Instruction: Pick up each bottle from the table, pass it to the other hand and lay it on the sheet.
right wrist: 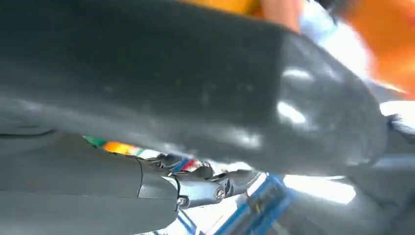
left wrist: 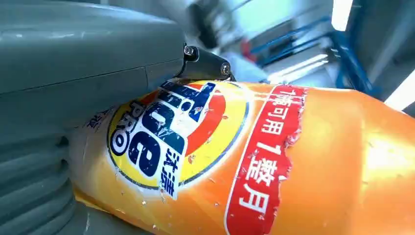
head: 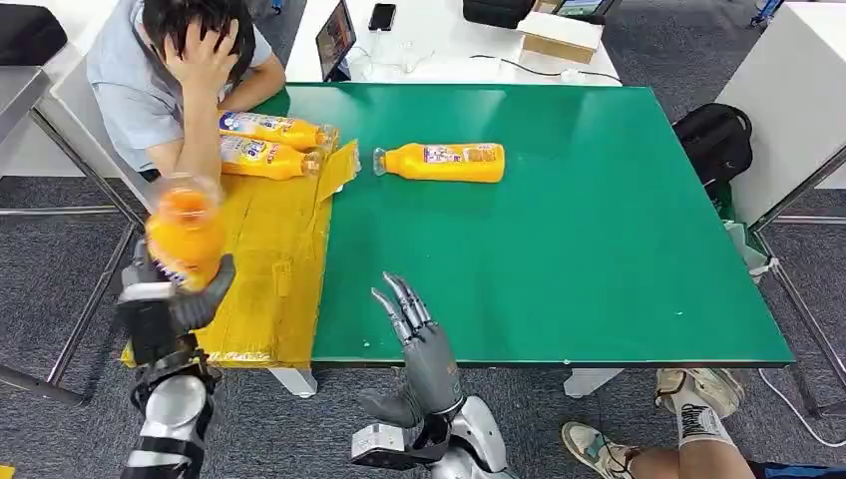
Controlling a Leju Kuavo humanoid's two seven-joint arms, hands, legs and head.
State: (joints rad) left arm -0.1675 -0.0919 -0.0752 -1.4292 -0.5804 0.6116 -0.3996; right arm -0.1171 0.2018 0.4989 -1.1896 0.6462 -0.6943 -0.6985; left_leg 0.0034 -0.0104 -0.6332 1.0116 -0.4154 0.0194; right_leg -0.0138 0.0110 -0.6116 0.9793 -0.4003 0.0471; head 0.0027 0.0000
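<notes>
Fingers of the left hand [head: 170,299] grip an upright bottle [head: 185,235] above the yellow sheet [head: 269,259]; right hand [head: 424,344] spread, empty.

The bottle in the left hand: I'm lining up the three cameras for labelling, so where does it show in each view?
Head view: the held bottle is at the left, blurred, raised above the yellow sheet in the left hand.
Left wrist view: it spans the picture, label facing the camera, with the hand's grey cover beside it.
Right wrist view: I cannot place it; blurred orange patches along one edge cannot be identified.
Shared landmark: the left hand's grey cover against the bottle.
</notes>
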